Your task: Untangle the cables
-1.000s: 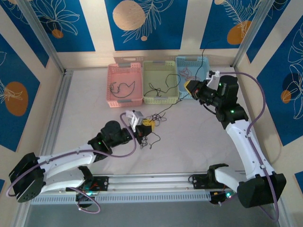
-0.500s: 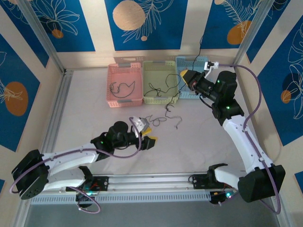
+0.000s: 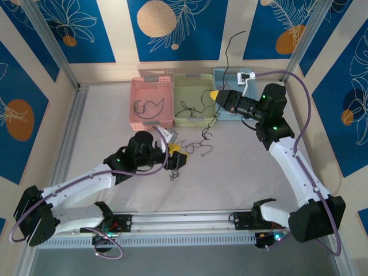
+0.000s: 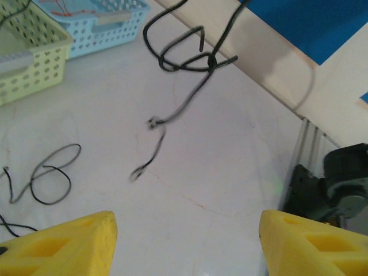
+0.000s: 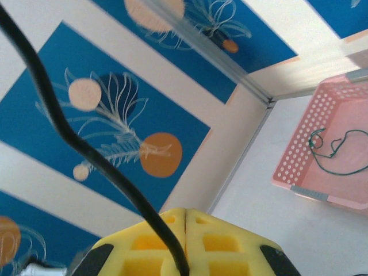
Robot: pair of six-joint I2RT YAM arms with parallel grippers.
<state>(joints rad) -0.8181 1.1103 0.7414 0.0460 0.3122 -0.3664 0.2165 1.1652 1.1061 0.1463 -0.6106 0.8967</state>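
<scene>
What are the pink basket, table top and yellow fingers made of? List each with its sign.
Pink basket: likely moulded plastic, matte; even rows of holes in its walls.
Table top: white, faintly veined, slight sheen; stone or a laminate print, cannot tell.
Yellow fingers: plastic or dense foam, matte; recessed pockets moulded in.

Robot lab test cell: aluminium frame (image 3: 50, 46), printed blue wall panels (image 3: 190, 40), two arms (image 3: 293, 167) bolted to table (image 3: 241, 178) rail (image 3: 184, 221)

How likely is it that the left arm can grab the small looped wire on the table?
Probably yes: the looped wire lies loose on the bare table just ahead of the open left gripper, nothing between.
</scene>
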